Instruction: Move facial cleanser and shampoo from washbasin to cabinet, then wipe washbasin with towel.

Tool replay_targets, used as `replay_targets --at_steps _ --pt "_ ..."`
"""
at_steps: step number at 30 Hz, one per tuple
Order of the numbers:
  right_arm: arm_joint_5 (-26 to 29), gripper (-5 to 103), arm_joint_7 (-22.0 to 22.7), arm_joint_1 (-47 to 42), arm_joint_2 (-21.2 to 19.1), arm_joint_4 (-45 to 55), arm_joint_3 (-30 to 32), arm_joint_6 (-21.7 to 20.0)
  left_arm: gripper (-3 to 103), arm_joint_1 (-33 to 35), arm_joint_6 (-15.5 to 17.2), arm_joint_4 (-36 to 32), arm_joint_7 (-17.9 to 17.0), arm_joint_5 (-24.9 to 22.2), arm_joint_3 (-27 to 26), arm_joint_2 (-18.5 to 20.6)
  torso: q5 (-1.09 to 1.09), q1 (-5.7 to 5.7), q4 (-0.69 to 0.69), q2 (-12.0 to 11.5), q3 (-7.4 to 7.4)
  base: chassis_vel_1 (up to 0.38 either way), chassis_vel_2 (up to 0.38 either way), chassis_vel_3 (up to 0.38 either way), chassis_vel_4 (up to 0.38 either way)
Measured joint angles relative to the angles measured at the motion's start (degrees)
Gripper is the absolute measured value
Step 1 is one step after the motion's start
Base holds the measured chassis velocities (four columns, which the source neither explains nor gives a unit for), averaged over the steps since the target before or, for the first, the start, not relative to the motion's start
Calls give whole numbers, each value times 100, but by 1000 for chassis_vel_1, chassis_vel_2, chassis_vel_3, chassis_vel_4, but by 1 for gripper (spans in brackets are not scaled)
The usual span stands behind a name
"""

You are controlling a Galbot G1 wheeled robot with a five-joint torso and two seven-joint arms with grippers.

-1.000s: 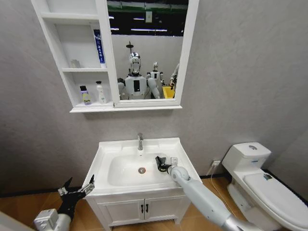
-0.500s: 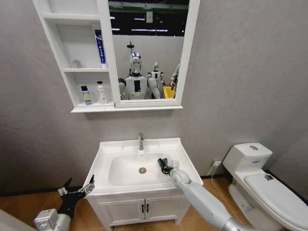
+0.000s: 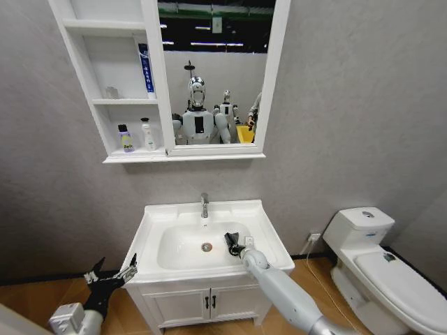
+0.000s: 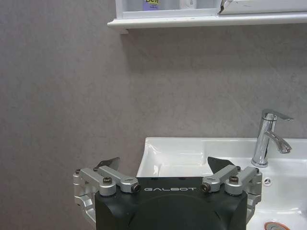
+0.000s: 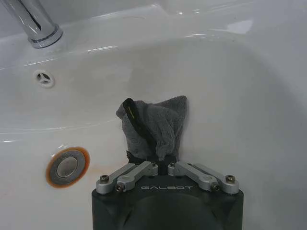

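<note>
Holding the towel (image 5: 154,127), the right gripper (image 5: 163,167) has its jaws clenched on the bottom of the bundle, down inside the washbasin (image 3: 159,218) bowl on its right slope. The grey-black cloth sticks up from the jaws with its long axis running toward the back rim and the chrome faucet (image 5: 32,22), and a thin yellow strip shows along its black edge. The metal drain (image 5: 66,167) sits just beside it, toward the middle of the bowl.

The left gripper (image 4: 163,168) is parked well above the washbasin's height, off its front left corner, jaws spread wide with nothing in them. "GALBOT" is printed on both gripper bodies.

Up on the cabinet (image 3: 156,77), two small bottles (image 3: 136,136) stand upright on the bottom shelf; the purple one's label is too small to read properly.
</note>
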Motion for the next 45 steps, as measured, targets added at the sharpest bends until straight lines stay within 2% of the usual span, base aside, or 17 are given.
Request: replay_targets --at_steps 3,7,10,19,25,27,33,38,41,43,45 --pt "499 4 -150 203 164 -313 -84 -183 100 0 0 0 0 0 0 0 1 1 0 0 0 0 0 0 0" --pt "610 4 -287 311 276 -538 -184 -190 100 0 0 0 0 0 0 0 0 1 0 0 -1 0 0 0 0" --pt "633 4 -526 490 507 -913 -319 -184 100 0 0 0 0 0 0 0 0 0 0 1 -1 0 0 0 0" --pt "875 4 -755 757 956 -1399 -621 -197 100 0 0 0 0 0 0 0 0 1 1 0 0 0 0 0 0" --pt "876 4 -889 806 1283 -1574 -674 -204 100 0 0 0 0 0 0 0 0 1 0 -1 0 0 0 0 0" --pt "829 4 -1063 832 1409 -1658 -708 -205 100 0 0 0 0 0 0 0 1 1 1 -1 0 0 0 0 0" --pt "504 4 -1373 943 1687 -2015 -657 -139 100 0 0 0 0 0 0 0 1 1 2 -1 0 0 0 0 0" --pt "460 4 -1180 940 1606 -2030 -524 -114 100 0 0 0 0 0 0 0 4 1 5 -1 0 0 0 0 0" --pt "564 4 -818 734 1102 -1543 -389 -170 100 0 0 0 0 0 0 0 3 1 1 -1 0 0 0 0 0" --pt "582 4 -774 694 1011 -1449 -364 -178 100 0 0 0 0 0 0 0 3 1 0 0 0 0 0 0 0" --pt "802 4 -659 547 553 -1028 -322 -223 100 0 0 0 0 0 0 0 3 0 0 -1 0 0 0 0 0"
